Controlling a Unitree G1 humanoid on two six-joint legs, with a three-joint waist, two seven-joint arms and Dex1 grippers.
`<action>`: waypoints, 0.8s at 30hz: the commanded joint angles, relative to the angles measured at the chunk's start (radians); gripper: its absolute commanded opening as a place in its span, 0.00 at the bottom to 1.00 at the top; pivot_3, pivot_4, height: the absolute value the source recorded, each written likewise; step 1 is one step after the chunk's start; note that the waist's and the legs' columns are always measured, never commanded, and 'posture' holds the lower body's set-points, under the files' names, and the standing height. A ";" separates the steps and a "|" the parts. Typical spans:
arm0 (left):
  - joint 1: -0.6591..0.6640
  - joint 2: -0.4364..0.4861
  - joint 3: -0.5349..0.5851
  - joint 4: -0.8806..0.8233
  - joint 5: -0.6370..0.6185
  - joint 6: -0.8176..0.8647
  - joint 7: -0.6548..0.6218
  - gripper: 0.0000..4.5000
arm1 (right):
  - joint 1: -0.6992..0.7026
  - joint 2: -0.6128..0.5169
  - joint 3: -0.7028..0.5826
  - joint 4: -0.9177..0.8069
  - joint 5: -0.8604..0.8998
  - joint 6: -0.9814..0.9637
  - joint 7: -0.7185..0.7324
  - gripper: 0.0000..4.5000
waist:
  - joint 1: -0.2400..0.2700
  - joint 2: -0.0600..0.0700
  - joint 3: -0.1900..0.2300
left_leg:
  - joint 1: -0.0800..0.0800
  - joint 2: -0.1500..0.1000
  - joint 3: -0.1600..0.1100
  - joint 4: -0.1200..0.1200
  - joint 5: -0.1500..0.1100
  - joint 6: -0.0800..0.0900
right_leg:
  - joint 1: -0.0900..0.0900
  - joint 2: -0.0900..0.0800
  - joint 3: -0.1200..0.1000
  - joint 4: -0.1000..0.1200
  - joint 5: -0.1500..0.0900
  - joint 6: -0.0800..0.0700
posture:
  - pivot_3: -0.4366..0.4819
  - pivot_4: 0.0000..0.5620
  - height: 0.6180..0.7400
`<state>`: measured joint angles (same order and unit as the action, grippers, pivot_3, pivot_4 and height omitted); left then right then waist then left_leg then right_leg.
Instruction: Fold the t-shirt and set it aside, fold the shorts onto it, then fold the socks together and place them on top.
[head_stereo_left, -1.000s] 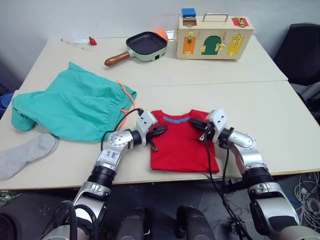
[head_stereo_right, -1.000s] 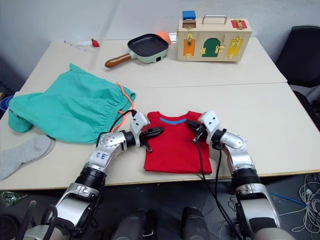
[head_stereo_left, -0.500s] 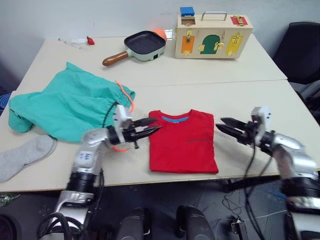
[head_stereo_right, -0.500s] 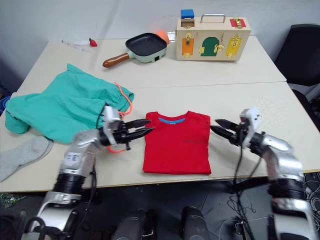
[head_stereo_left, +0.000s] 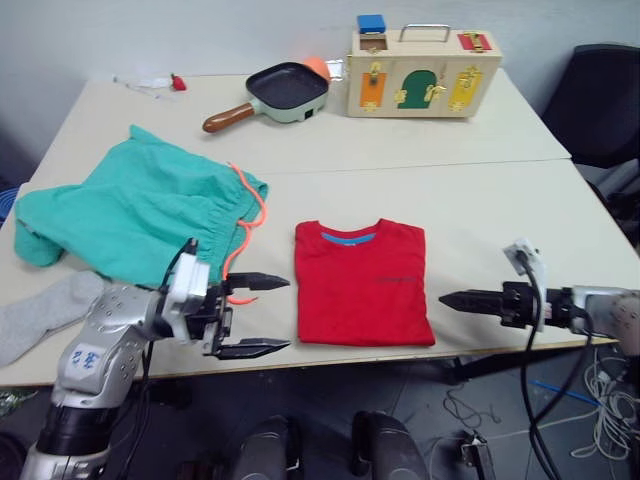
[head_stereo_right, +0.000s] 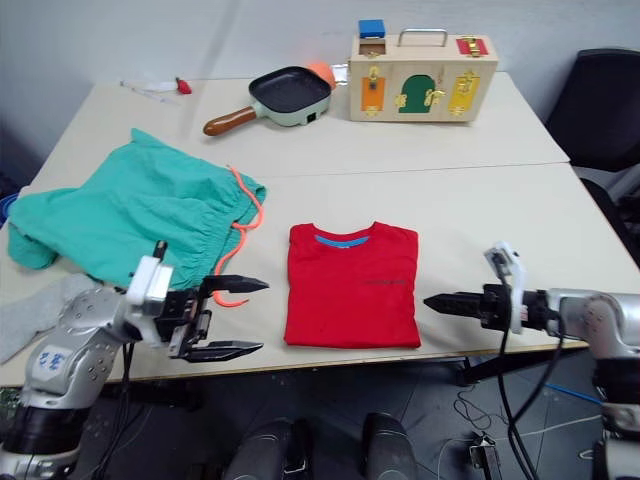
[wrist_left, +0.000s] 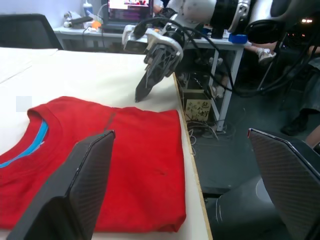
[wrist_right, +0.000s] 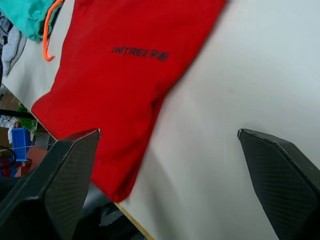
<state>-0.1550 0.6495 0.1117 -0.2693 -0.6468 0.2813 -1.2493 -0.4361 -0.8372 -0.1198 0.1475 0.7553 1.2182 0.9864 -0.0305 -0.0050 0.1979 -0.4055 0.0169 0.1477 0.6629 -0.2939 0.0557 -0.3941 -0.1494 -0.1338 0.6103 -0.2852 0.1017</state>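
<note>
T-shirt (head_stereo_left: 363, 282) folded into rectangle, flat on table (head_stereo_left: 480, 190) near front edge, collar toward far side. Left claw (head_stereo_left: 262, 315) open, empty, just left of t-shirt, clear of it. Right claw (head_stereo_left: 450, 300) at right of t-shirt, empty; right wrist view shows fingers spread wide. Shorts (head_stereo_left: 140, 215) spread unfolded at left. Sock (head_stereo_left: 35, 318) near left front edge.

The t-shirt (wrist_right: 125, 75) carries a small dark chest print (wrist_right: 140, 52), lying ahead of the right gripper (wrist_right: 165, 165) between its spread fingers; it begins "UNITREE", and the characters after that cannot be made out. No other text is legible.
</note>
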 joint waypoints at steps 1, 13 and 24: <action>0.037 0.000 0.035 -0.038 -0.030 -0.030 -0.008 0.99 | -0.029 0.123 0.085 -0.021 0.000 0.083 -0.077 1.00 | -0.010 -0.002 -0.001 | 0.000 0.001 0.000 0.000 0.000 0.000 | 0.000 0.001 0.000 0.000 0.000 0.000 | 0.48 0.27 1.00; 0.062 0.005 0.027 -0.060 -0.019 -0.037 -0.002 1.00 | -0.082 0.236 0.060 -0.005 -0.026 0.094 -0.144 0.29 | 0.000 -0.003 -0.002 | 0.000 0.003 0.002 -0.002 -0.001 -0.004 | -0.003 0.003 0.000 0.002 -0.001 -0.003 | 0.48 0.27 1.00; 0.014 -0.011 -0.006 -0.019 -0.012 -0.043 -0.002 1.00 | -0.039 -0.071 0.021 0.089 -0.096 -0.051 0.031 0.00 | 0.035 0.001 0.000 | -0.003 -0.002 0.002 -0.001 -0.002 0.001 | -0.004 -0.001 0.000 -0.002 0.000 0.000 | 0.48 0.27 1.00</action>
<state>-0.1267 0.6397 0.1050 -0.2918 -0.6572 0.2482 -1.2505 -0.4790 -0.8650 -0.0721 0.2035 0.6893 1.2240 0.9782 0.0049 -0.0039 0.1980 -0.4091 0.0147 0.1504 0.6618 -0.2966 0.0579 -0.3987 -0.1504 -0.1333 0.6076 -0.2848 0.1024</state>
